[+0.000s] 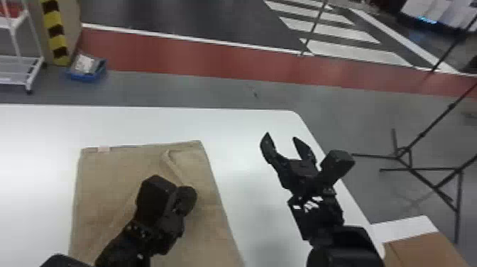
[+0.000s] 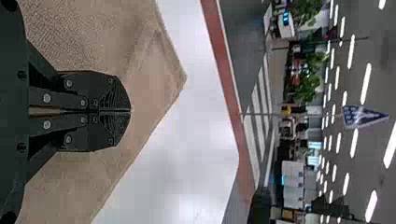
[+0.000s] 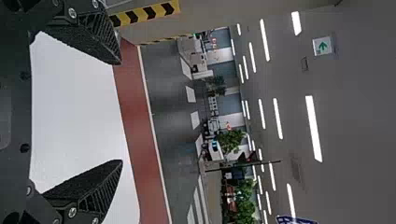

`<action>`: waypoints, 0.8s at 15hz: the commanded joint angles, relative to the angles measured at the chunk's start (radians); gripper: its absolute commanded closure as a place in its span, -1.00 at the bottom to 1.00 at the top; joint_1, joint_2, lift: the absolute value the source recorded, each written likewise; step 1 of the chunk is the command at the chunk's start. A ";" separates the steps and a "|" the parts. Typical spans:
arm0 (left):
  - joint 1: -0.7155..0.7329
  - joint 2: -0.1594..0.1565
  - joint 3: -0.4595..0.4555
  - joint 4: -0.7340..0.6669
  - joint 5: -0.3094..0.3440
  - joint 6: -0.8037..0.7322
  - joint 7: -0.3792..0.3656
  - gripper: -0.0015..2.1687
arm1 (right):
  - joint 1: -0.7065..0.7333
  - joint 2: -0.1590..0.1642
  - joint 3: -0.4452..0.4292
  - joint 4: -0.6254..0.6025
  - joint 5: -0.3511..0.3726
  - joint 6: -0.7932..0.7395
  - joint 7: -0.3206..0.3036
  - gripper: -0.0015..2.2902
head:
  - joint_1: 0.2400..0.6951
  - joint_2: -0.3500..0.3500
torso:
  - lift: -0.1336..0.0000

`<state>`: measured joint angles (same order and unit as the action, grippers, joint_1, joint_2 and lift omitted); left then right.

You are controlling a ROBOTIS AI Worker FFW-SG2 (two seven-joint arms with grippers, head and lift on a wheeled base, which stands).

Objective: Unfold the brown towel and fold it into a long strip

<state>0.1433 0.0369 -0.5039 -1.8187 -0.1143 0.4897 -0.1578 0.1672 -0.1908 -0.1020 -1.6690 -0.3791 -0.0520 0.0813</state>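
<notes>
Towel (image 1: pixel 103 177), laid short of the worktop's (image 1: pixel 53 124) far edge, is best smoothed at its creased far-right corner before being folded lengthwise (left hand (image 2: pixel 129 110) closed over it, right hand (image 1: pixel 281 136) parted near the right edge).

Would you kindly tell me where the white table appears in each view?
Head view: the white table lies under the brown towel, left and centre.
Left wrist view: between the towel and the red floor band.
Right wrist view: between the right claw's open fingers.
Shared landmark: that band.
</notes>
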 commanded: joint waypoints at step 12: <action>0.091 0.015 0.347 0.006 0.094 -0.521 0.201 -0.90 | 0.045 0.010 0.173 -0.006 0.078 0.033 0.124 -0.85 | 1.00 -0.40 | -0.82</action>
<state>0.2366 0.0522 -0.1785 -1.8471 -0.0168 0.0303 0.0303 0.2018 -0.1823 0.0337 -1.6745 -0.3261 -0.0219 0.1987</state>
